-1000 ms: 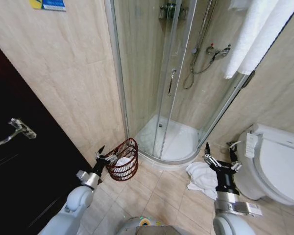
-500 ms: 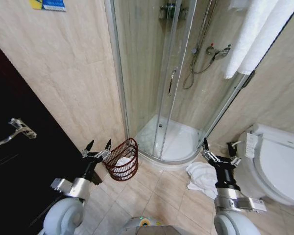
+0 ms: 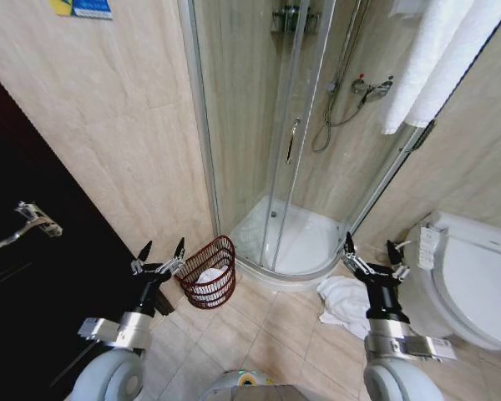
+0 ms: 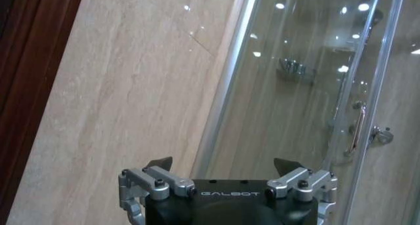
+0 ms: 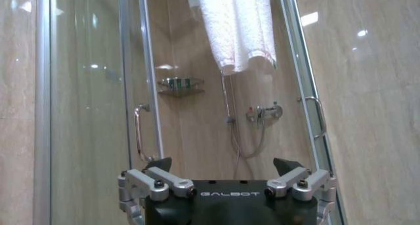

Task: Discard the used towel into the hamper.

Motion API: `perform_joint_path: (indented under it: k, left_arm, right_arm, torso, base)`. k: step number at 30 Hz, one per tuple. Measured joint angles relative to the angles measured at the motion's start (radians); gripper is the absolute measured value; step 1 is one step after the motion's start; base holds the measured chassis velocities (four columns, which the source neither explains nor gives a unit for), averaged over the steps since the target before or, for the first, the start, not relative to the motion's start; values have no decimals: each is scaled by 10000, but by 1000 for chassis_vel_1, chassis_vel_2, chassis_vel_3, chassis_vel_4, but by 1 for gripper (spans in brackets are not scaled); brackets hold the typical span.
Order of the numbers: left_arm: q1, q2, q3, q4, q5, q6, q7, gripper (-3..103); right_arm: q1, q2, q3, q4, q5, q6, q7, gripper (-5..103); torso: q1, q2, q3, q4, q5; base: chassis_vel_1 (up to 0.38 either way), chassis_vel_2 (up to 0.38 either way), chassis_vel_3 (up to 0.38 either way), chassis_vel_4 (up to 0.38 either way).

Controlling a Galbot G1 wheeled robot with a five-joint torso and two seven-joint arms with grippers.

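Floor: open tile between the hamper (image 3: 209, 282) and the crumpled towel (image 3: 344, 304), nothing lying on it; the towel sits just beside the toilet (image 3: 468, 280) and near the curved shower base (image 3: 288, 251), which shuts off that side. Hamper: mouth open upward with white cloth inside, hemmed by the wall (image 3: 117, 142) behind it, the dark door (image 3: 33, 276) to one side and the shower glass (image 3: 259, 125) close on the other. Grippers: left gripper (image 3: 159, 257) raised, fingers spread, just beside the hamper rim; right gripper (image 3: 369, 256) raised, fingers spread, above the towel, with a hanging towel (image 3: 438, 58) high overhead.
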Motion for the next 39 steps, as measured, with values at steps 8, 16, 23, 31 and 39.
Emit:
perform_joint_path:
  k: [8,16,23,31,39]
  left_arm:
    - [-18,-5,8,3,10,-1,7,100]
    - [-28,7,15,27,9,-6,12,100]
    - [-33,13,21,41,6,-9,17,100]
    - [-33,17,26,46,2,-9,18,100]
    - [-32,22,27,53,-3,-10,18,100]
  right_arm:
    - [-69,56,60,-104,318,819,-681,100]
    - [-375,117,181,76,172,693,-704,100]
    - [-503,150,193,202,313,371,-36,100]
    - [-504,131,242,217,316,280,-1,100]
    - [-475,74,261,148,367,297,-12,100]
  torso:
    - [0,0,0,0,0]
    - [0,0,0,0,-1]
    - [0,0,0,0,-1]
    - [0,0,0,0,-1]
    - [-1,1,0,0,-2]
  base:
    - [0,0,0,0]
    - [0,0,0,0]
    - [0,0,0,0]
    - [0,0,0,0]
    - [-38,-38,46,45]
